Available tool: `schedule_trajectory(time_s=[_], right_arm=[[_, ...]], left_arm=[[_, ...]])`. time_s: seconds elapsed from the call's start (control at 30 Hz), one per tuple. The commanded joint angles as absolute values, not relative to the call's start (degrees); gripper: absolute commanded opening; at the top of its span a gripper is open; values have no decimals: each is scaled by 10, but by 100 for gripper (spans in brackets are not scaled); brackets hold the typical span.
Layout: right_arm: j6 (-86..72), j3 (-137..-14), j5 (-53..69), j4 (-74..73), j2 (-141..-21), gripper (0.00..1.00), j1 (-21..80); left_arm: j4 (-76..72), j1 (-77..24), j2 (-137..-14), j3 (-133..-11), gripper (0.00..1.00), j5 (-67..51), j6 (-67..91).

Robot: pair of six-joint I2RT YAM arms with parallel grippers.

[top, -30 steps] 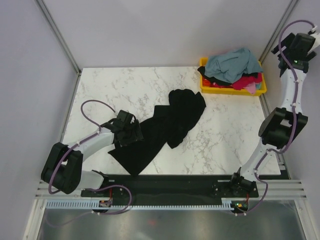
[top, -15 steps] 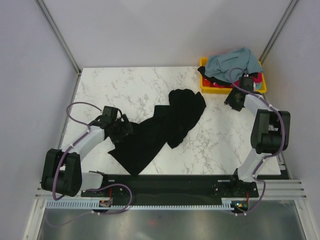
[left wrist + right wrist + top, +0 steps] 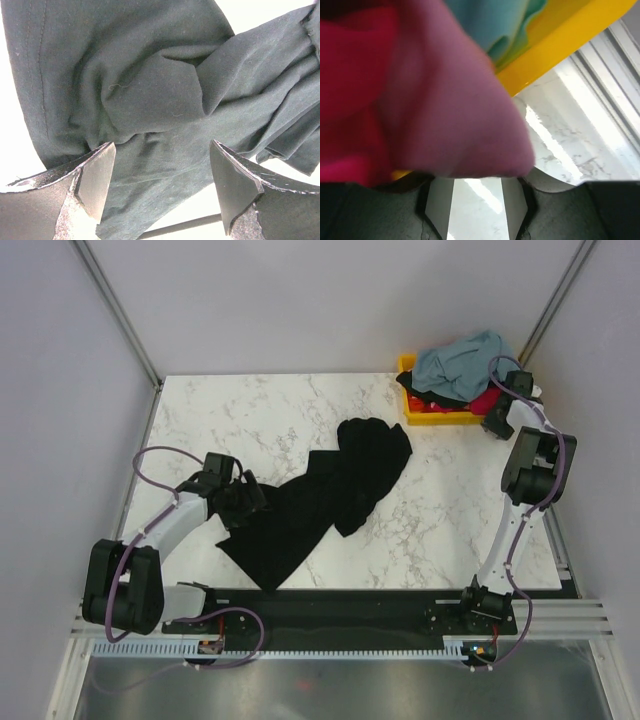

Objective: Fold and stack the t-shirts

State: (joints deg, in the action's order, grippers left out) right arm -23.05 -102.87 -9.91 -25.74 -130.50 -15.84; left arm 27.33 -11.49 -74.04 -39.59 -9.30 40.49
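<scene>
A large black t-shirt (image 3: pixel 320 502) lies crumpled in a diagonal strip on the marble table. My left gripper (image 3: pixel 243 500) is low over its left end. In the left wrist view this gripper (image 3: pixel 162 146) is open, its jaws wide apart with black cloth (image 3: pixel 150 90) under and between them, not pinched. More shirts are heaped in the yellow bin: grey-blue (image 3: pixel 460 358) on top, magenta-red (image 3: pixel 487 400) and black (image 3: pixel 430 390) below. My right gripper (image 3: pixel 497 418) is at the bin's front right corner. In the right wrist view it (image 3: pixel 477 192) is open, with pink cloth (image 3: pixel 450 115) hanging just beyond its fingers.
The yellow plastic bin (image 3: pixel 440 420) stands at the table's back right corner; its rim (image 3: pixel 560 45) shows in the right wrist view. A metal rail runs beside the table's right edge (image 3: pixel 615 55). Bare marble (image 3: pixel 250 410) lies left of the bin.
My right arm has swung down from high at the right to the bin's front right corner. My left gripper has shifted a little left along the black shirt's end.
</scene>
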Motion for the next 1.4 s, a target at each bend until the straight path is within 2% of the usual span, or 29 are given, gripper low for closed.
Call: schedule_trajectory(time_s=[0.0,0.07,0.17,0.2,0.27,0.3,0.43,0.57,0.63,0.73,0.87,0.97,1.13,1.23,1.33,1.37], right_arm=[[-220,-1105,-108,-226,-1345,50,-150],[-218,-1108,-96,-226,-1341,52,-150],[-221,-1076,-54,-249,-1301,65,-144],[-221,-1057,-50,-276,-1260,73,-136],[-216,-962,-87,-286,-1197,79,-91],[-214,-928,-111,-284,-1127,84,-71],[-224,-798,-161,-284,-971,89,42],[-235,-736,-112,-284,-895,92,180],[-234,-755,-110,-287,-910,91,222],[-207,-870,-161,-336,-999,88,307],[-181,-1091,-189,-434,-1191,84,383],[-174,-1191,-192,-468,-1285,82,406],[-175,-1290,-178,-495,-1374,80,421],[-177,-1303,-177,-498,-1409,76,428],[-179,-1293,-180,-500,-1433,70,431],[-179,-1289,-182,-500,-1440,59,430]], left_arm=[[291,-115,-730,-399,84,-108,399],[310,-115,-722,-410,84,-92,393],[347,-116,-685,-429,84,-68,377],[352,-116,-674,-427,84,-62,374],[352,-117,-633,-415,84,-54,381],[348,-119,-621,-406,84,-50,387],[323,-122,-581,-367,84,-49,418],[307,-129,-565,-353,84,-33,424],[297,-129,-565,-344,83,-30,427],[287,-129,-560,-335,83,-37,436],[288,-129,-523,-325,83,-47,437],[301,-129,-489,-317,83,-59,436],[312,-129,-468,-301,84,-57,459],[311,-129,-475,-296,84,-51,463],[311,-129,-481,-298,84,-45,460],[310,-129,-480,-298,84,-45,459]])
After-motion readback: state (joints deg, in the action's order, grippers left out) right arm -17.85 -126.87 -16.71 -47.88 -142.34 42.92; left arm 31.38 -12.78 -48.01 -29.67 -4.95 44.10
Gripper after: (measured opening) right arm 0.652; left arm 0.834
